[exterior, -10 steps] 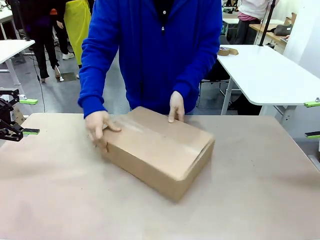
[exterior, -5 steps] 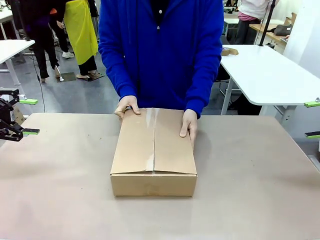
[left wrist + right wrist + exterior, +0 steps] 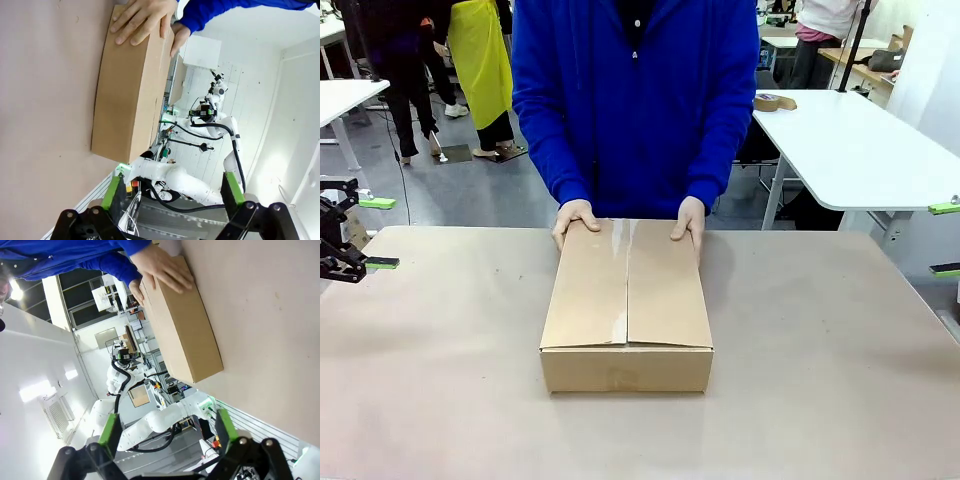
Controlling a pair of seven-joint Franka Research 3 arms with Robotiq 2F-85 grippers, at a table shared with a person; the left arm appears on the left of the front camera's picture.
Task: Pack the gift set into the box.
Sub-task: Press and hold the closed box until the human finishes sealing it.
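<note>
Bench [image 3: 820,380] centre is carrying the closed box [image 3: 627,290], person's hands [image 3: 575,214] resting on its far end, both jaws hanging spread and empty; I'm judging flaps need opening next.

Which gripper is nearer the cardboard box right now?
Left, narrowly. The left gripper sits at the table's left edge, the right gripper off its right edge, farther from the box; neither touches it.

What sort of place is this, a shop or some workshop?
Most likely a robotics lab: the left claw and right claw sit open beside a table, a person steadies a box, and white worktables stand behind.
</note>
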